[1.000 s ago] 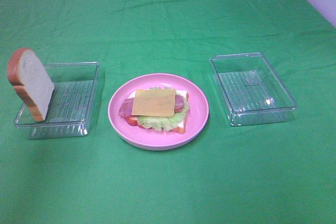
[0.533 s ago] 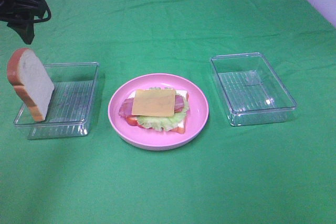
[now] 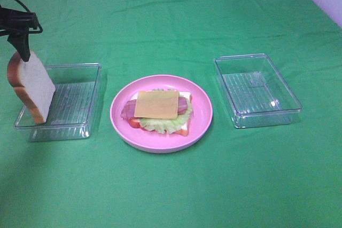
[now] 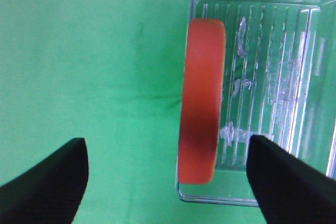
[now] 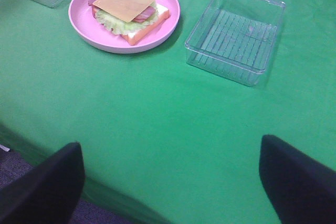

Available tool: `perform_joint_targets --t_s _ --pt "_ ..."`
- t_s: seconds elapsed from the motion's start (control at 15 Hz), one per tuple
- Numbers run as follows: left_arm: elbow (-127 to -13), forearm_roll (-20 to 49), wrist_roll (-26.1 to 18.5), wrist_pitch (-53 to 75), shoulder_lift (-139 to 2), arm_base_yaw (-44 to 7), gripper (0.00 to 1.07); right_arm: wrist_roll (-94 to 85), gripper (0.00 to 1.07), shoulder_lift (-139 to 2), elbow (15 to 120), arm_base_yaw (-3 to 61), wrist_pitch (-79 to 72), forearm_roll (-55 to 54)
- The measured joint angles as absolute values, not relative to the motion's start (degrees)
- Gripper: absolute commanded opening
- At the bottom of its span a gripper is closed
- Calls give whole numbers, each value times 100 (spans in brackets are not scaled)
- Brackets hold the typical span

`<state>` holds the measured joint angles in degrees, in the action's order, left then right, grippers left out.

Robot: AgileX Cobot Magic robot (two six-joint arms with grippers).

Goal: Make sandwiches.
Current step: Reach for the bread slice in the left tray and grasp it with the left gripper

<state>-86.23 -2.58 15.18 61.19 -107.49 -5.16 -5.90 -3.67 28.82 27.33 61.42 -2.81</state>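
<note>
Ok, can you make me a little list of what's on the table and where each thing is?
surface: green cloth
middle: pink plate holding an open sandwich, cheese on top
left tray: one bread slice standing on edge
right tray: nothing in it
left gripper: fingers open, above the bread slice
right gripper: fingers open, holding nothing
</note>
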Motion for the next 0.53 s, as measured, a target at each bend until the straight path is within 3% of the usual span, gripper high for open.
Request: perform_joint_targets --t_s 0.13,0.53 --pt "-8623 63 1261 5947 -10869 -453 76 -590 85 -367 2882 2733 6142 -281" --pt "-8623 178 1106 5649 -11316 -464 73 -590 85 -367 2882 2733 6142 -281"
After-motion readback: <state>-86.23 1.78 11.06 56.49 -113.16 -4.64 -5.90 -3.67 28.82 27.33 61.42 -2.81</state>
